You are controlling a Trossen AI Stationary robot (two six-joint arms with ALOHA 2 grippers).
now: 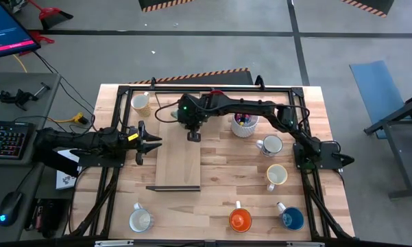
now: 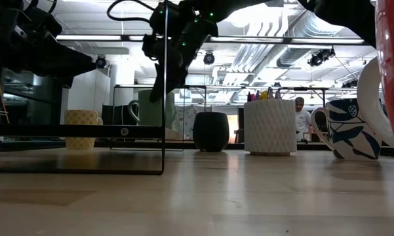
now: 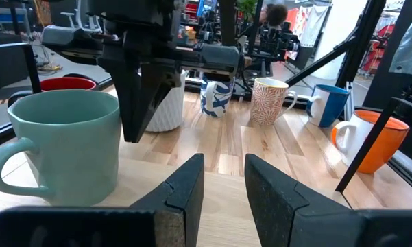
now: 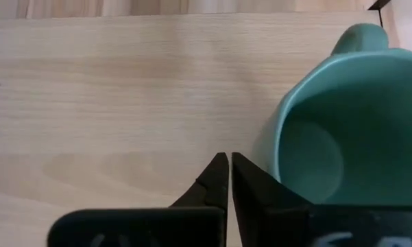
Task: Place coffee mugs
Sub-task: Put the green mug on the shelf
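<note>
On the left we saw the left claw (image 1: 153, 143) parted and empty, well above the desk (image 1: 219, 199), facing the teal mug (image 3: 62, 147) on the pale board (image 1: 178, 168). At centre the right claw (image 1: 193, 136) hung shut and empty just beside that mug, and further right we spotted orange (image 1: 240, 220), blue (image 1: 292, 218) and cream (image 1: 276, 175) mugs scattered apart.

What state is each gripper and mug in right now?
Left gripper: open, holding nothing.
Right gripper: shut, holding nothing, beside the teal mug.
Teal mug: upright, empty, not gripped.
Orange mug: upright, free-standing.
Blue mug: upright, free-standing.
Pen cup: upright, holding pens.
</note>
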